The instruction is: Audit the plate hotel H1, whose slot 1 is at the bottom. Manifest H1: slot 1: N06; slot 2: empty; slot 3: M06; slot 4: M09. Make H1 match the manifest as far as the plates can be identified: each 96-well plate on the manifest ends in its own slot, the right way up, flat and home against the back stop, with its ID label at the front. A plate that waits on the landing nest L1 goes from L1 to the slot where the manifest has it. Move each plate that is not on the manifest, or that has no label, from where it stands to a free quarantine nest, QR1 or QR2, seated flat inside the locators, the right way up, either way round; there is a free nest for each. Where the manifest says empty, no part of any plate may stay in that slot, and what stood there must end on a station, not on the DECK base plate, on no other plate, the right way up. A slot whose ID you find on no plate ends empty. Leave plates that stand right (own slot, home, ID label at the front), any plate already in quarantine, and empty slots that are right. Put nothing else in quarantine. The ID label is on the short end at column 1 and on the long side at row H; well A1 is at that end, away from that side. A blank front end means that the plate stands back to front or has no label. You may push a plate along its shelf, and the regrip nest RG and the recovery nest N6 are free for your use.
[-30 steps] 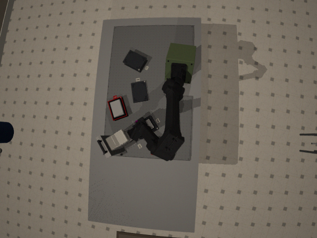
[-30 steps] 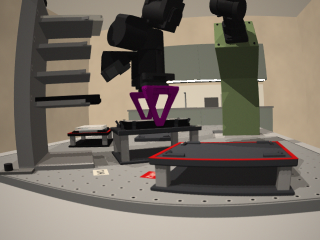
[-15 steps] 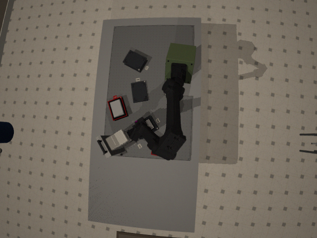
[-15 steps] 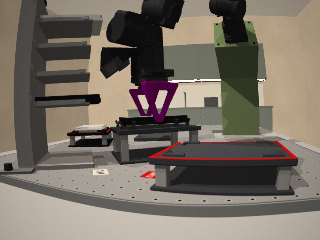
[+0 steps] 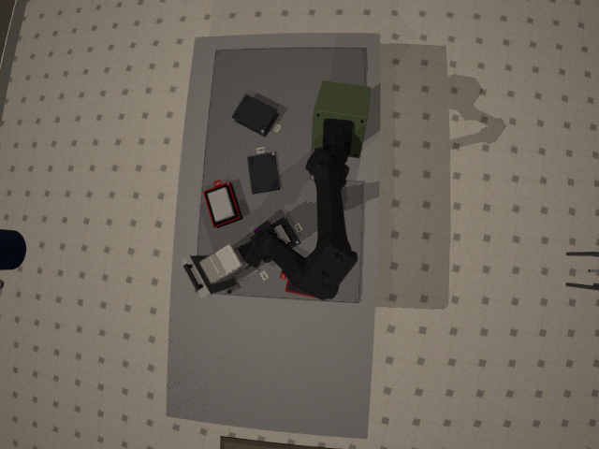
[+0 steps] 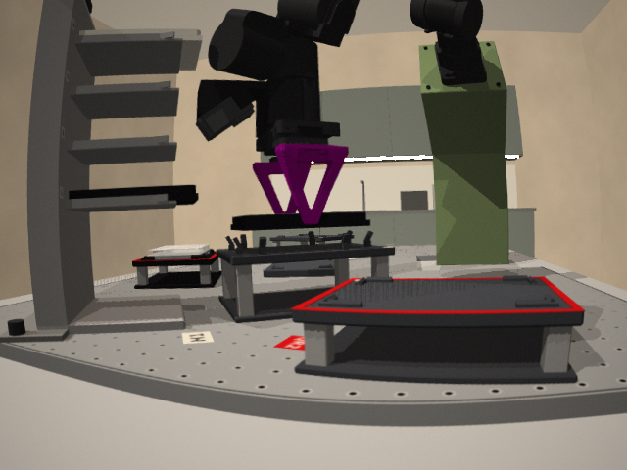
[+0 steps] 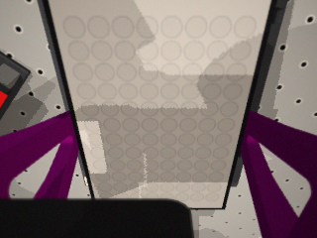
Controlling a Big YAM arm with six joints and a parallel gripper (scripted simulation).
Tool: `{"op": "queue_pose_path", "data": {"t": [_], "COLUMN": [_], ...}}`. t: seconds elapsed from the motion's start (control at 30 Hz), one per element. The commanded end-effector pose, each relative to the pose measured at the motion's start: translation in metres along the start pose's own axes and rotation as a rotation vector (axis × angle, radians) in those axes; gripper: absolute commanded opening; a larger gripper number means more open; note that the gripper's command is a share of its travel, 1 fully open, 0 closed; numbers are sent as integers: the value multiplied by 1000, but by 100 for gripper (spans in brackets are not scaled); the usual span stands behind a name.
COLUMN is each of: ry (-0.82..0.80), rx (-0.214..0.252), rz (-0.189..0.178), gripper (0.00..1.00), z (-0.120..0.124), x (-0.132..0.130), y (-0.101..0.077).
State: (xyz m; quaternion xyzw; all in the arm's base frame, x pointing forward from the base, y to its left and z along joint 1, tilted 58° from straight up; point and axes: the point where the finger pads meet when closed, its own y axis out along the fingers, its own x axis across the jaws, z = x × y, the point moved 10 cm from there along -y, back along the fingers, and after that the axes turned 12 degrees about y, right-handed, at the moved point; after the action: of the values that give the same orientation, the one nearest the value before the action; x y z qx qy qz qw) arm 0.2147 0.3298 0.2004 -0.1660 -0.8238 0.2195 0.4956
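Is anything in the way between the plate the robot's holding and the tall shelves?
Nothing visible. The gripper holds the plate above its nest, with open air across to the hotel. Only the bottom shelf shows a dark plate.

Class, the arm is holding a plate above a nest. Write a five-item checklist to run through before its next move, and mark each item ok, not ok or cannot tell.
1. The gripper is shut on the plate, with a finger on each long side in the wrist view: ok.
2. The plate hangs clear above the landing nest, with a visible gap: ok.
3. The plate is level: ok.
4. The plate's ID has been read: cannot tell, as no label is legible.
5. The hotel has room: ok. Only the bottom shelf holds a dark plate.
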Motion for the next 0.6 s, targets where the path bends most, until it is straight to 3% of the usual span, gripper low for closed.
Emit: {"op": "queue_pose_path", "data": {"t": [0.0, 0.57], "ry": [-6, -7], "rx": [-19, -19], "rz": [4, 4], "gripper": [86, 86], "z": [-3, -2], "x": [-3, -2], "y": [-12, -26]}}
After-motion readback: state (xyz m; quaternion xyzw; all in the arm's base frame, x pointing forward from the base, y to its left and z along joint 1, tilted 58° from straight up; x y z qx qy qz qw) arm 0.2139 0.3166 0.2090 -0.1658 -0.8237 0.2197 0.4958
